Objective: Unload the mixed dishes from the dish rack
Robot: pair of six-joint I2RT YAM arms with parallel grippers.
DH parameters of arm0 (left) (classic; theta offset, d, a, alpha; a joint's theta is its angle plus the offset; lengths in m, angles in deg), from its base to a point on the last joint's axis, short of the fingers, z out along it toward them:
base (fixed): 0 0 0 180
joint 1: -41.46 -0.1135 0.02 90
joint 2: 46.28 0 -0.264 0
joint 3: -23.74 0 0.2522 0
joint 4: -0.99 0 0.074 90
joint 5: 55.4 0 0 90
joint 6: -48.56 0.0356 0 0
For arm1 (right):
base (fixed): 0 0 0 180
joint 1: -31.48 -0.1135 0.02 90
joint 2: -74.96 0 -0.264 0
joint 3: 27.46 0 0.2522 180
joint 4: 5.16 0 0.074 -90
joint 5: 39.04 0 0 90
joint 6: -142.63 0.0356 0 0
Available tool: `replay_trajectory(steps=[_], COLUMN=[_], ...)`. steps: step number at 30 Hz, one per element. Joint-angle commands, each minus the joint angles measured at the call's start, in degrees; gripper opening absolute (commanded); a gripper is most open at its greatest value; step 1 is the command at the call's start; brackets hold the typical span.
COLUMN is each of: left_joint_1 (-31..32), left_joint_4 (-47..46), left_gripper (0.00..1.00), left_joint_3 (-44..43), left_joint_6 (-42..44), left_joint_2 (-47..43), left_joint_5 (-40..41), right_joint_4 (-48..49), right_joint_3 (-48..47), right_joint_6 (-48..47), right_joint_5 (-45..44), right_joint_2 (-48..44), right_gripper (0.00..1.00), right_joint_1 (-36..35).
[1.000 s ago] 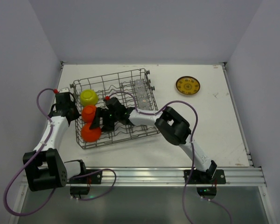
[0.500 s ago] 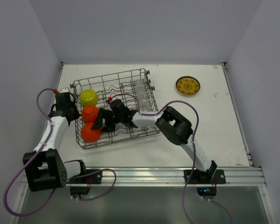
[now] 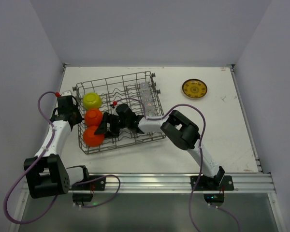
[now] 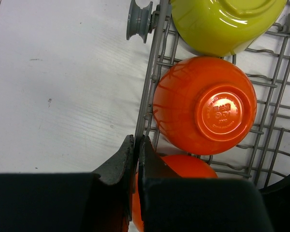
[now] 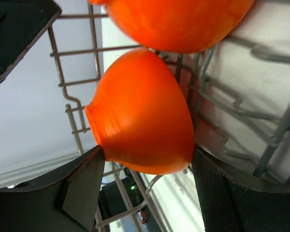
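Observation:
The grey wire dish rack (image 3: 135, 137) holds a lime-yellow bowl (image 3: 92, 100), a far orange bowl (image 3: 92, 117), a near orange bowl (image 3: 93, 137) and clear glass cups (image 3: 145, 93). My left gripper (image 3: 70, 116) is shut on the rack's left rim wire (image 4: 147, 104); its gripper (image 4: 136, 145) sits beside both orange bowls (image 4: 203, 106). My right gripper (image 3: 104, 126) reaches inside the rack. In the right wrist view it (image 5: 147, 157) is open around the near orange bowl (image 5: 142, 113), one finger on each side. The brown-gold plate (image 3: 194, 88) lies on the table. No cream plates show.
The white table (image 3: 217, 130) extends right of the rack and ends at walls on the left, back and right. A grey roller wheel (image 4: 137, 20) sticks out from the rack's left wall. The right arm's cable loops over the rack's near right corner (image 3: 157, 116).
The right arm's wrist has drawn slightly to the right inside the rack, and the near orange bowl has shifted a little with it. The left arm has not moved.

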State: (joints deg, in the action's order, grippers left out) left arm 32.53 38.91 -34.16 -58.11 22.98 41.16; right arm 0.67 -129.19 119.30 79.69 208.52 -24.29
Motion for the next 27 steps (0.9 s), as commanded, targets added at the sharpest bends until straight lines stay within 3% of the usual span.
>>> replay_trajectory(steps=[1,12,21,27], left_joint_1=[0.23,0.23,0.4,0.58], left_joint_4=[-0.87,-0.87,-0.87,-0.87], left_gripper=[0.0,0.0,0.0,0.0], left_joint_3=[0.9,0.99,1.07,1.07], left_joint_6=[0.05,0.14,0.14,0.14], left_joint_2=[-0.96,-0.96,-1.14,-1.23], left_joint_5=[-1.12,-1.12,-1.12,-0.68], right_joint_4=[8.97,8.18,12.04,13.89], right_joint_3=[-0.81,-2.56,-0.37,-2.47], right_joint_6=[3.46,3.99,3.55,3.81], right_joint_5=[6.25,7.39,5.64,5.9], right_joint_2=[-3.74,-1.55,-3.48,-1.46], right_gripper=[0.72,0.74,0.7,0.62], right_joint_1=[-1.54,-1.54,-1.54,-1.54])
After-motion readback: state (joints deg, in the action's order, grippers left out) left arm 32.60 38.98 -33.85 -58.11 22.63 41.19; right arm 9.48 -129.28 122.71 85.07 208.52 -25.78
